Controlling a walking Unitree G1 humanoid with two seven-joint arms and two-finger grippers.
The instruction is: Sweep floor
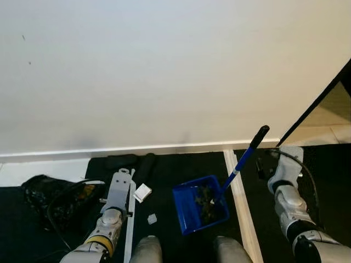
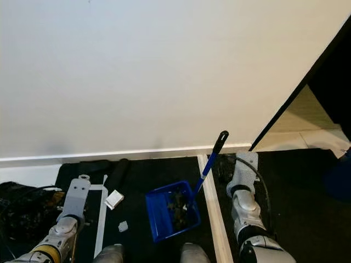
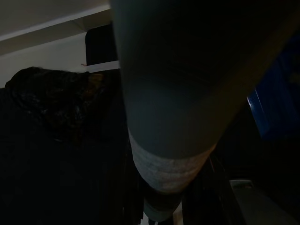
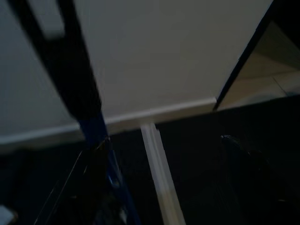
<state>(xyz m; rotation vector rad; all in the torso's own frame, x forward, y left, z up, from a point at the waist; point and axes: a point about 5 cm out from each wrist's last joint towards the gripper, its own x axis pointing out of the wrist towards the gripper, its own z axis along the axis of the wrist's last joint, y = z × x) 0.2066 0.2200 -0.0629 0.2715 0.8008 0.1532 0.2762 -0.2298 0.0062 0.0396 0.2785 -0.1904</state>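
Wall: a plain white wall (image 1: 164, 71) with a pale baseboard (image 1: 137, 148) rose just behind the dustpan, filling most of the head views.
Floor: dark floor (image 1: 170, 170) ran from the baseboard toward the robot; a pale strip (image 1: 238, 197) crossed it just right of the dustpan, and lighter flooring (image 1: 329, 123) lay well to the right of it, past a dark edge.
Bag: a crumpled black bag (image 1: 38, 192) sat well left of the dustpan.
Dustpan: the blue dustpan (image 1: 200, 204) stood on the floor between the robot's feet and the baseboard, debris already inside, its blue handle (image 1: 244, 159) leaning up and right to a black grip.
Left end effector: (image 1: 122, 183) it hung left of the dustpan near a pale strip; cannot tell if its fingers were open or closed.
Right end effector: (image 1: 286, 161) right of the dustpan, apart from the handle; finger state could not be told.
Scraps: a white piece (image 1: 142, 192) and a smaller one (image 1: 152, 218) lay just left of the dustpan.
Step, as judged: the remaining scraps probably wanted sweeping rightward into the dustpan's mouth, low and slow, with the dustpan kept flat so the load stayed put.
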